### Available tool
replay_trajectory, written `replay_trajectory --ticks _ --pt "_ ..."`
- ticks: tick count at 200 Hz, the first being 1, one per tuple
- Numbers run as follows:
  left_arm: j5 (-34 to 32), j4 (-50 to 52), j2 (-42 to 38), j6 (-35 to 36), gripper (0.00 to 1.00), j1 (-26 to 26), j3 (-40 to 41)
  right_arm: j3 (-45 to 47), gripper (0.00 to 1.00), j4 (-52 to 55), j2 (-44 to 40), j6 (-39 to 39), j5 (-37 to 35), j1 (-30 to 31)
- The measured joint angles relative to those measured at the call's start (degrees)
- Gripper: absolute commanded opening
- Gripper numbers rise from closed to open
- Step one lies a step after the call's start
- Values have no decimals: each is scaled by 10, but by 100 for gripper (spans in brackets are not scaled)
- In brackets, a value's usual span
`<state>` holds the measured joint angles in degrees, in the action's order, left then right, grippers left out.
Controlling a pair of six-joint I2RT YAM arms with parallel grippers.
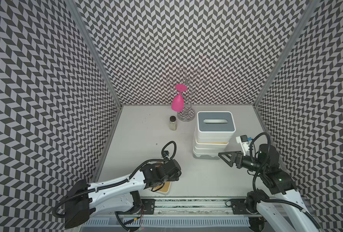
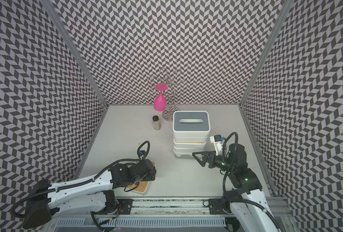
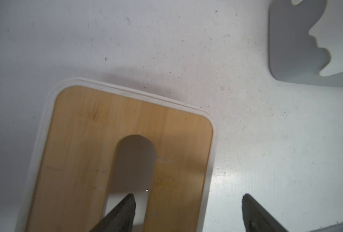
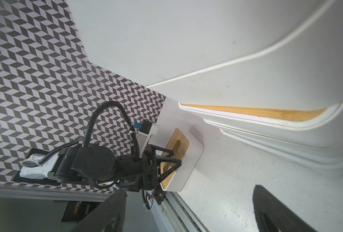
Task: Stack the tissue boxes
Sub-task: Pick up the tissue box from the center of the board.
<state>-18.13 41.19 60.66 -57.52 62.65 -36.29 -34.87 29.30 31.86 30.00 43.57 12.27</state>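
mostly arm-hidden, bamboo-lidded box [image 1: 165,187]; left gripper [image 3: 188,201] seemingly spread astride its rim; right gripper [image 4: 189,193] wide, empty.

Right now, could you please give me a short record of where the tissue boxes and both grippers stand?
stack: several boxes, grey-lidded one on top, right of centre
loose box: bamboo lid, flat at the near edge, apart from the stack
left gripper: over the loose box, jaws open, one above the slot, one beyond its side
right gripper: beside the stack, jaws open, empty
task: loose box not yet stacked
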Motion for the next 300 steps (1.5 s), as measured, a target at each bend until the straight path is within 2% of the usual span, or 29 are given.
replay_trajectory --ticks 42,86,106,126,143,176,242,274,300 --pt "18 -11 50 19 78 0 15 0 96 0 0 0 0 0" --pt "10 -21 94 39 64 4 15 0 96 0 0 -2 -1 0" --pt "5 -24 103 44 57 4 15 0 96 0 1 -2 -1 0" --pt "-2 -29 106 53 53 5 14 0 96 0 6 -2 -1 0" --pt "-8 -29 106 57 44 5 13 -3 97 3 9 -2 -3 0" --pt "-18 -22 100 67 40 5 0 -24 97 24 13 -2 -7 0" --pt "-45 28 5 94 29 5 -98 -103 97 69 19 1 3 0" --pt "-58 45 -42 131 26 5 -164 -153 99 84 22 10 23 1" --pt "-70 69 -47 170 24 5 -232 -193 99 79 30 24 39 4"
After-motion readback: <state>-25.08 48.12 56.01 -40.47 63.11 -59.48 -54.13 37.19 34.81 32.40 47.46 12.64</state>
